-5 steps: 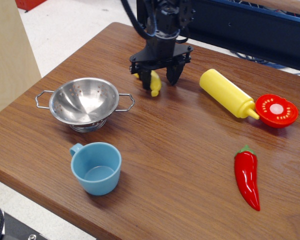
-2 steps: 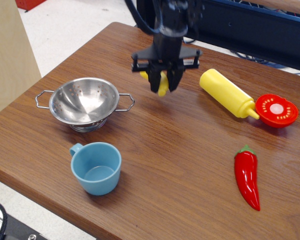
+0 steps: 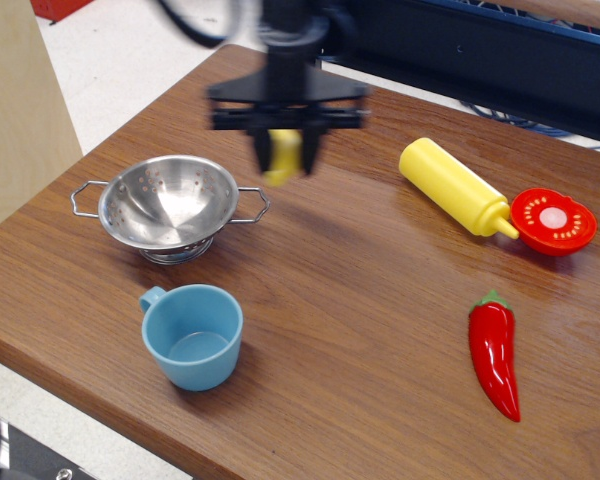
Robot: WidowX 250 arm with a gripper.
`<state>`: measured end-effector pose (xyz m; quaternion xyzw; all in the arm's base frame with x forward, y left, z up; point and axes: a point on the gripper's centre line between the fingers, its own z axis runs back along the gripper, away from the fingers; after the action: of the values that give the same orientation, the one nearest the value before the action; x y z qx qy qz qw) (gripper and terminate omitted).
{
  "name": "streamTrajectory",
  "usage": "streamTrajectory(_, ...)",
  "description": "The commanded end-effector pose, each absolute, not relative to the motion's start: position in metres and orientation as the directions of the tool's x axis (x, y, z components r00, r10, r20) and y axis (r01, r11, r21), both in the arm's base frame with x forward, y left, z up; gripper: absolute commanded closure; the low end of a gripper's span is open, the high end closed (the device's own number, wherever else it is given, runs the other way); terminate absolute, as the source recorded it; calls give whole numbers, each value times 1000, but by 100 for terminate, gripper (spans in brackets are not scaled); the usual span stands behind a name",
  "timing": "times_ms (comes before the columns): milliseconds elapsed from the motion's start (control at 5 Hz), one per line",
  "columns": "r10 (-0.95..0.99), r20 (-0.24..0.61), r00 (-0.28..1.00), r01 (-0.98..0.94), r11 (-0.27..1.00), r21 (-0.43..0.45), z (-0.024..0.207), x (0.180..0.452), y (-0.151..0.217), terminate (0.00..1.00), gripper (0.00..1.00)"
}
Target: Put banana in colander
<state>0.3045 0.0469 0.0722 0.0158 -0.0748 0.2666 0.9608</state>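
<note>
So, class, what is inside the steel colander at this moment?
The colander shows only its own bare perforated steel; nothing lies in it. The banana hangs in the gripper, outside its rim.

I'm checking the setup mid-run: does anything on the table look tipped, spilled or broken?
Nothing stands out. The colander and blue mug stand upright, the yellow bottle lies on its side with no spill, and the gripper holds the banana above the table.

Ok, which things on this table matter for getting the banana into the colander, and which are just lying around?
Part of the job:
banana, held in the gripper
colander

Just lying about:
blue mug
yellow squeeze bottle
tomato slice
red chili pepper
</note>
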Motion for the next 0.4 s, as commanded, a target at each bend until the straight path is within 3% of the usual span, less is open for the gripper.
streamTrajectory(0, 456, 227, 861, -470, 883, 7, 96, 293, 99, 0, 100)
streamTrajectory(200, 439, 222, 871, -452, 892, 9, 95, 291, 105, 0, 100)
